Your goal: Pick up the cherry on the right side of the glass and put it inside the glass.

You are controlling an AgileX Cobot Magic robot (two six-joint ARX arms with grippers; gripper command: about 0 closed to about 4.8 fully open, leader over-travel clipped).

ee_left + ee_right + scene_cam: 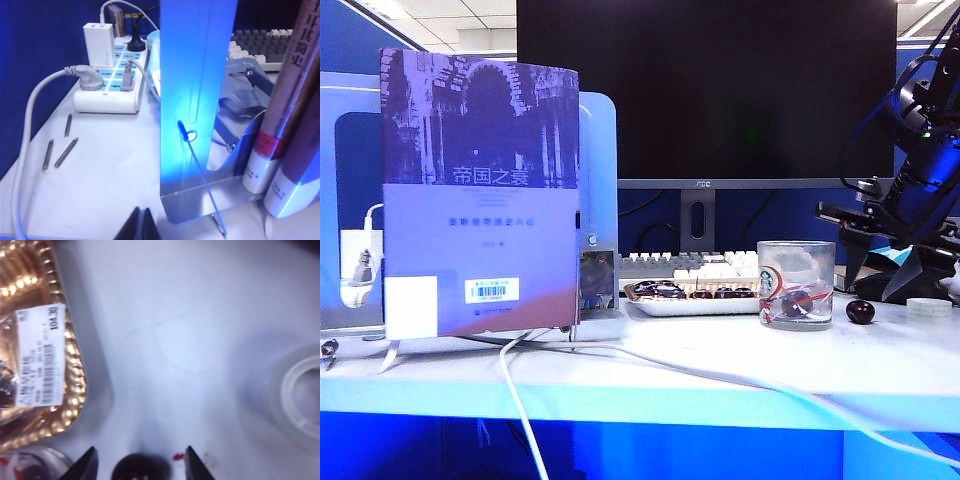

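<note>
The cherry point(860, 311), small, dark and glossy, lies on the white table just to the right of the glass point(796, 283), a short clear tumbler with a green logo and red lines. My right gripper point(880, 280) hangs above the cherry, fingers pointing down. The right wrist view shows the cherry point(140, 469) lying between the spread fingertips of the right gripper point(141, 450), touched by neither, and the glass rim point(35, 465) just beyond one finger. Far off on the left, by a metal bookend, my left gripper point(142, 212) is shut on nothing.
A tray point(650, 308) holding a row of dark fruits stands left of the glass, with its gold foil and price label point(40, 355) near the right gripper. A tape roll point(928, 307) lies right of the cherry. A book on a stand point(480, 200) and cables are on the left; a keyboard and a monitor stand behind.
</note>
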